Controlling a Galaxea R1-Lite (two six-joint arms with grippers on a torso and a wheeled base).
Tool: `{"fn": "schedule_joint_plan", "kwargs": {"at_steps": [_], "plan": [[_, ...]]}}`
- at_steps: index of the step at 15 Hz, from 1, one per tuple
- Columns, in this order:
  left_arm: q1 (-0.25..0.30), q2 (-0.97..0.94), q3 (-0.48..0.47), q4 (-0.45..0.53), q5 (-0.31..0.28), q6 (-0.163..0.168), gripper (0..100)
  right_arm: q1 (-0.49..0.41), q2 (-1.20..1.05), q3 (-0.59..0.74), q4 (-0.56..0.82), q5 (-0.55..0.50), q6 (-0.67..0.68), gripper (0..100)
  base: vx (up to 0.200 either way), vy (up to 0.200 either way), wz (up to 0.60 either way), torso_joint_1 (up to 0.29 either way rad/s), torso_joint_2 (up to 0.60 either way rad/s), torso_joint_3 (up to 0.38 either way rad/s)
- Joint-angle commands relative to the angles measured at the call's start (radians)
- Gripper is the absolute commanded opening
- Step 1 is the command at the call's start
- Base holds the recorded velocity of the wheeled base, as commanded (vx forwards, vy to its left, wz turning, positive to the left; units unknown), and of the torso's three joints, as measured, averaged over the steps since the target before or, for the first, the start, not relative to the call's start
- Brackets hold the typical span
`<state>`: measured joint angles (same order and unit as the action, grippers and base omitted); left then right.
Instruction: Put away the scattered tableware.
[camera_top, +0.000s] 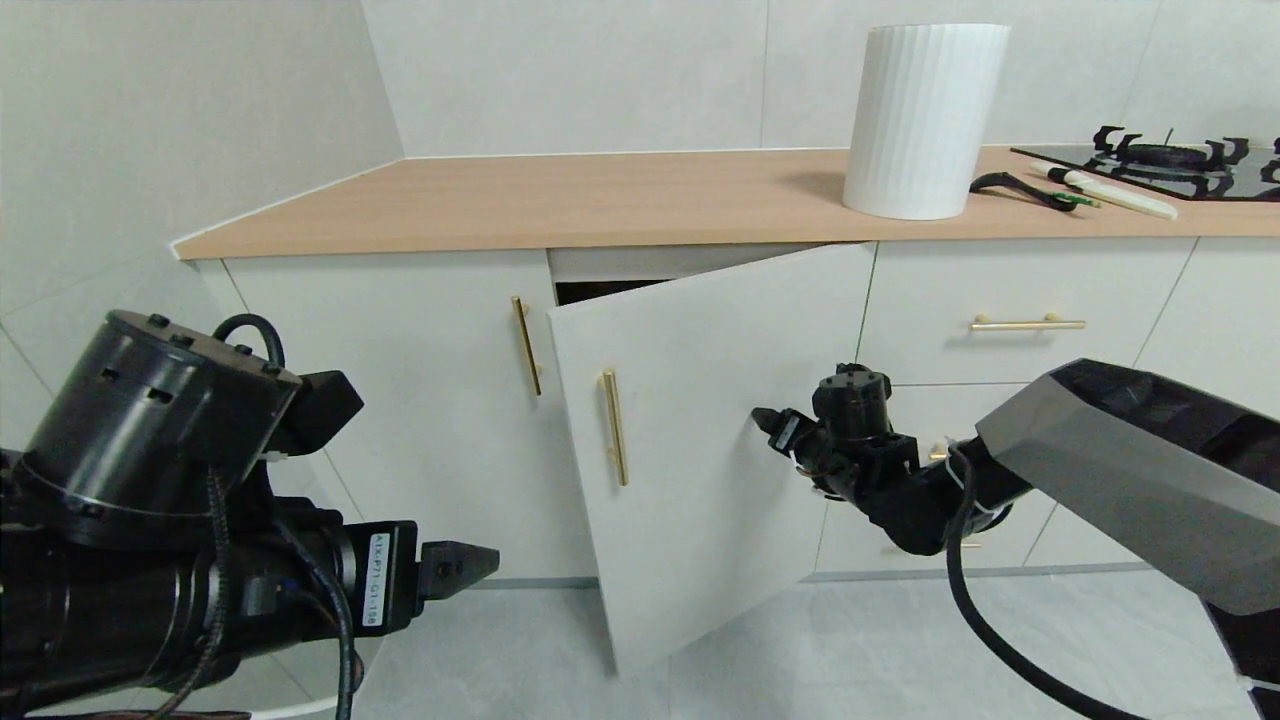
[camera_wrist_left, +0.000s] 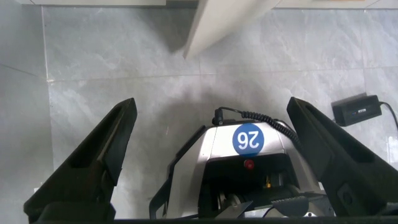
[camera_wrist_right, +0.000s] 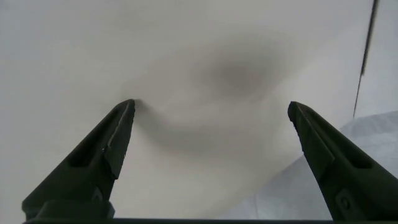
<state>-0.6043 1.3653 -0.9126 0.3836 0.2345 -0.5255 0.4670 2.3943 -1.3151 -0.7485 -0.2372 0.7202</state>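
Right arm (camera_top: 900, 490) is held forward, jaws spread wide just before the ajar white cabinet door (camera_top: 700, 440). Left arm (camera_top: 150, 500) hangs low, jaws apart. Black and cream utensils (camera_top: 1085, 193) lie at the right end of the wooden tabletop (camera_top: 560, 200), beside a white ribbed cylinder (camera_top: 920, 120).

Two pieces of tableware are seen lying flat on the wooden counter (camera_top: 600, 200), between a tall white ribbed holder (camera_top: 920, 120) and the hob (camera_top: 1170, 165). A curved black utensil (camera_top: 1015, 187) is just beside the holder's base. A long cream utensil (camera_top: 1120, 197) is angled alongside it, nearer the hob.
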Motion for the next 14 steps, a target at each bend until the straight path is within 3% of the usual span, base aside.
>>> {"fn": "schedule_joint_plan", "kwargs": {"at_steps": [1,14], "plan": [[0.0,0.0,0.0,0.0,0.0,-0.001,100,-0.014,0.04,-0.049,0.0,-0.022,0.005,100,0.0,0.0,0.0,0.0,0.0,0.0],[0.0,0.012,0.001,0.0,0.0,-0.001,100,-0.045,0.16,-0.227,0.001,-0.165,0.007,100,0.0,0.0,0.0,0.0,0.0,0.0]]}}
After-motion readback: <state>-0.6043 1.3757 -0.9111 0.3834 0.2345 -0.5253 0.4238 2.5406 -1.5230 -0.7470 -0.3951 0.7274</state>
